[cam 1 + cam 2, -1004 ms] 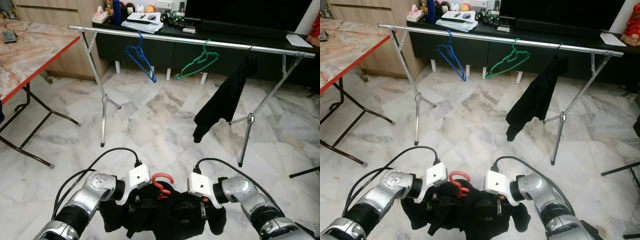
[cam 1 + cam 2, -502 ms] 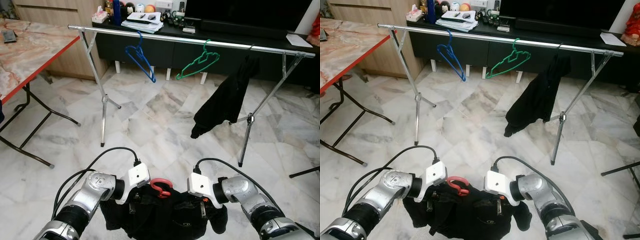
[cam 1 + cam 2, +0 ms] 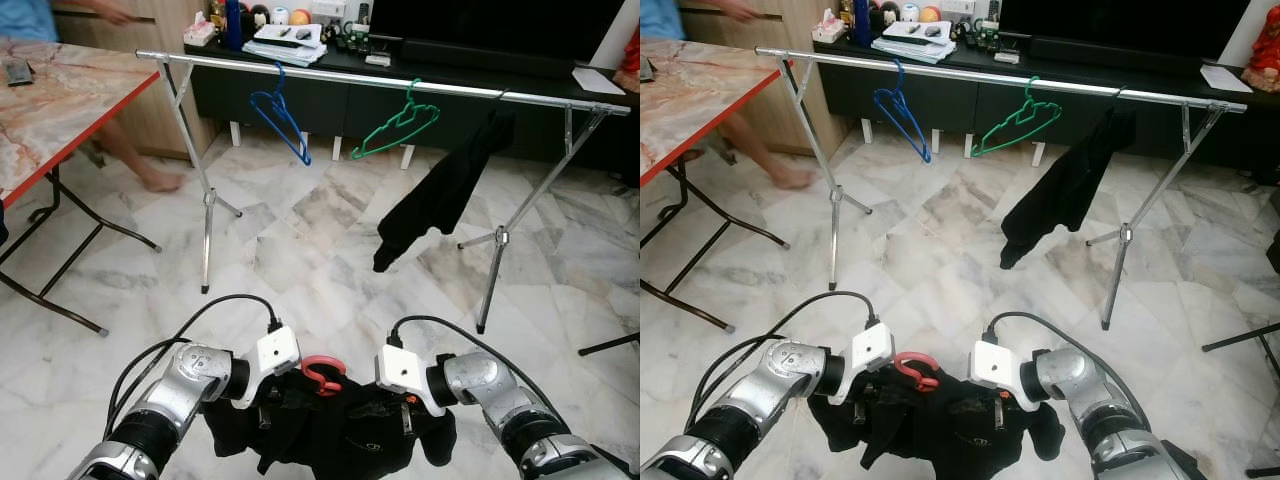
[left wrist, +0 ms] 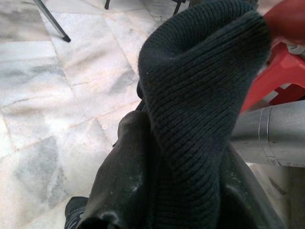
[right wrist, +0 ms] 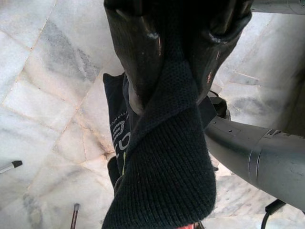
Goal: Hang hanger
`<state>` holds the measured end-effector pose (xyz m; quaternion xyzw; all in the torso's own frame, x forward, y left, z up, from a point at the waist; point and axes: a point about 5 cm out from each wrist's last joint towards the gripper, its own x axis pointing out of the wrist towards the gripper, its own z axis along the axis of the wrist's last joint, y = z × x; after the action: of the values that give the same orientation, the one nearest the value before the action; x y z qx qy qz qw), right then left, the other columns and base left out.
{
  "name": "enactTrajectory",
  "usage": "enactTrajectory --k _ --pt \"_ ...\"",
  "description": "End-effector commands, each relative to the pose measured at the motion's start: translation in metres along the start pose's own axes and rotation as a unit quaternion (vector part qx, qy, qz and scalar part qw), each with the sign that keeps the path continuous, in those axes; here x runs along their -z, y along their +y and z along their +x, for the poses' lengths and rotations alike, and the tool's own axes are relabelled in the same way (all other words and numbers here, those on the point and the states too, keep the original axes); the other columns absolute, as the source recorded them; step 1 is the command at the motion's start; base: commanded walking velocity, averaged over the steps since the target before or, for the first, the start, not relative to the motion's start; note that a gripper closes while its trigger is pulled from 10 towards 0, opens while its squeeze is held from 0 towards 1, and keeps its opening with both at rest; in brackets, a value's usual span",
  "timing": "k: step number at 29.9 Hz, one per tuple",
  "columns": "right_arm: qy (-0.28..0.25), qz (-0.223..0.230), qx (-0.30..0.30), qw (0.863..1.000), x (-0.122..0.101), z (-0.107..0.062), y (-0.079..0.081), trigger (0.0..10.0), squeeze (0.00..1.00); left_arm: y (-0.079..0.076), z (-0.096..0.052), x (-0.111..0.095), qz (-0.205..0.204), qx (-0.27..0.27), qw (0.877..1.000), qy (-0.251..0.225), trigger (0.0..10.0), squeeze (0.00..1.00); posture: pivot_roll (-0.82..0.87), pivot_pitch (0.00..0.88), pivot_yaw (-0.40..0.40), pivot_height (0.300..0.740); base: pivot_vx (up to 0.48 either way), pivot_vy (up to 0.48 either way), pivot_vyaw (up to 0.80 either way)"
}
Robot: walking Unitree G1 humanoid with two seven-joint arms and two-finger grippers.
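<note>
Here, low in front of the robot, both hands hold a black knitted garment (image 3: 340,435) draped on a red hanger (image 3: 322,372), whose hook curls up between the two white wrist blocks. The left hand (image 4: 143,157) is closed on a fold of the black knit, with the red plastic just beside it, and the right hand (image 5: 176,71) is clamped on another fold of the same cloth, its two fingers pinching the knit between them. Ahead, across the marble floor (image 3: 300,250), a long silver clothes rail (image 3: 330,78) runs from side to side on folding legs. On it hang a blue hanger (image 3: 282,115) towards the left, a green hanger (image 3: 395,125) near the middle, and a black garment (image 3: 440,195) towards the right, which swings out at a slant with its lower end pointing left. The stretch of rail between the blue and green hangers is bare, as is the part between the green hanger and the hanging garment. Behind the rail stands a dark low cabinet (image 3: 300,95) carrying papers, bottles and small items. To the left, a marble-topped table (image 3: 60,100) with a red edge stands on black folding legs, near the rail's left leg. Beyond that table a person is in view, a bare foot (image 3: 160,180) on the floor just beside the rail's left leg and a blue sleeve at the top corner.
</note>
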<state>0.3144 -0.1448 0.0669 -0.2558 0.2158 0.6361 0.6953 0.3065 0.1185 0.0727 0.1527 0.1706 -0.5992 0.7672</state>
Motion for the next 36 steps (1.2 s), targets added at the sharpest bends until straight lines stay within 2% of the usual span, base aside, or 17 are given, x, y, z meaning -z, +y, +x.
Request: enactTrajectory --k 1,19,20,23,36 --pt "-0.02 -0.009 0.025 0.999 -0.009 -0.005 -0.008 0.0 0.0 -0.002 0.004 -0.002 0.005 0.011 1.0 -0.008 0.0 0.0 -0.04 0.118 -0.062 0.74 0.0 0.0 0.0" --pt "-0.02 -0.009 0.026 0.999 -0.009 -0.005 -0.008 0.0 0.0 -0.002 0.004 -0.002 0.005 0.011 1.0 -0.009 0.0 0.0 -0.04 0.118 -0.062 0.74 0.0 0.0 0.0" --pt "-0.011 -0.001 0.027 1.0 -0.005 -0.009 -0.008 10.0 1.0 -0.002 0.004 -0.003 0.005 0.01 1.0 -0.011 0.0 0.0 -0.06 0.094 -0.059 0.74 0.0 0.0 0.0" --pt "0.001 0.01 0.027 1.0 0.0 -0.014 -0.009 10.0 1.0 -0.002 0.005 -0.003 0.005 0.007 1.0 -0.014 0.0 0.0 -0.06 0.094 -0.059 0.74 0.0 0.0 0.0" --pt "0.002 0.013 0.015 1.0 0.0 -0.017 -0.009 10.0 1.0 -0.003 0.004 -0.002 0.004 0.009 1.0 -0.012 0.0 0.0 -0.06 0.098 -0.058 0.74 0.0 0.0 0.0"
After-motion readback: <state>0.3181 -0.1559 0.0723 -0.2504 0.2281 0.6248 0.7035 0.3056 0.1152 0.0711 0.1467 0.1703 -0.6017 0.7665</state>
